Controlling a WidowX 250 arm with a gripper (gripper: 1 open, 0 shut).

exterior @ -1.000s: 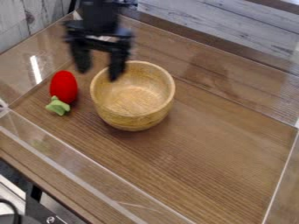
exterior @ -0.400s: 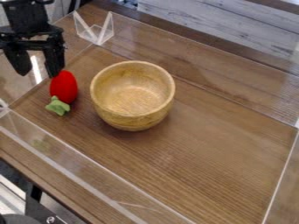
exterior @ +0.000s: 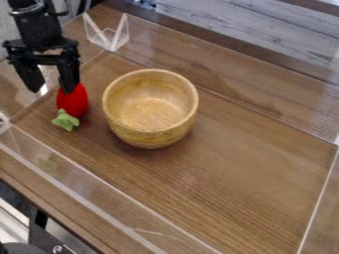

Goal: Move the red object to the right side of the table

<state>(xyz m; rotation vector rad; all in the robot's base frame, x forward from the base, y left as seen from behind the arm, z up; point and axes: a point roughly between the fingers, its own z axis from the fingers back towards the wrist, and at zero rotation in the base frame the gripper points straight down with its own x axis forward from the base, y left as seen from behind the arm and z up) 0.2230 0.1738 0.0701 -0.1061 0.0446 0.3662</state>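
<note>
The red object (exterior: 73,100) is a small strawberry lying on the left part of the table (exterior: 239,169), its light-green stem pointing toward the front edge. My black gripper (exterior: 48,77) hangs just above and behind it, pointing down, open, with nothing between its fingers. One finger (exterior: 66,73) overlaps the strawberry's top in the picture; whether it touches is unclear.
A round light wooden bowl (exterior: 151,107) stands right of the strawberry, close to it. Low clear acrylic walls (exterior: 79,189) edge the table, and a clear bracket (exterior: 106,32) sits at the back left.
My gripper has swung from beside the bowl leftward and come down over the strawberry, staying open. The strawberry and bowl have not moved.
</note>
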